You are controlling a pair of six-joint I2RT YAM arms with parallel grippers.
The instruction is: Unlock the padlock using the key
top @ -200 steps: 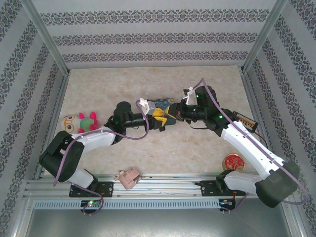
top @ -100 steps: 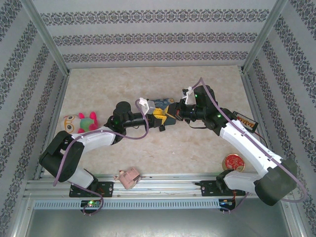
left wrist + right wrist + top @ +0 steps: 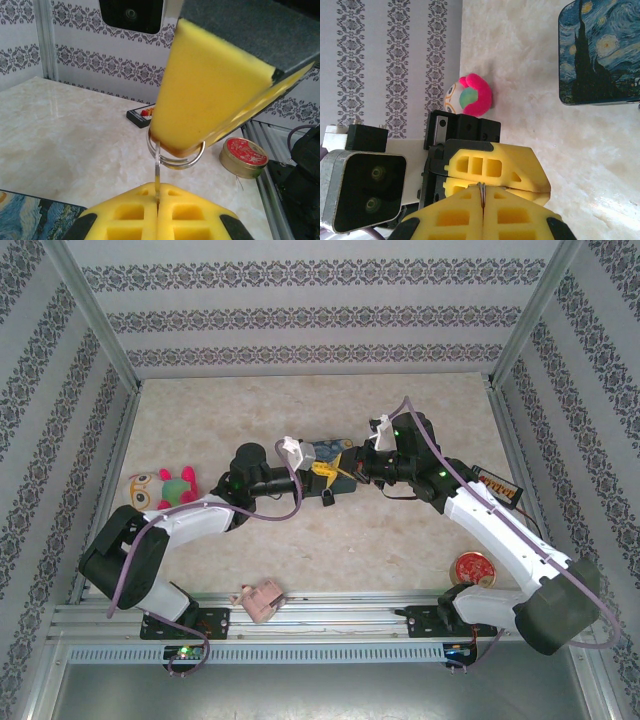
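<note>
Plush toy (image 3: pixel 165 487) hard by the left wall, bare tabletop (image 3: pixel 250 410) wide open behind. Mid-table, near the blue tin (image 3: pixel 600 55): left gripper (image 3: pixel 158 192) clamped tight on the key (image 3: pixel 157 172), blade edge-on, long axis straight toward the ring (image 3: pixel 176 160) caught in the closed right gripper (image 3: pixel 482 190). Round red tin (image 3: pixel 472 567) near the front edge, black box (image 3: pixel 498 483) by the right wall.

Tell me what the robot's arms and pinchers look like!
The left arm and right arm are white with chunky black joints, tiny green lights and looping purple cables. The left gripper and right gripper have yellow fingers with square hollows.
</note>
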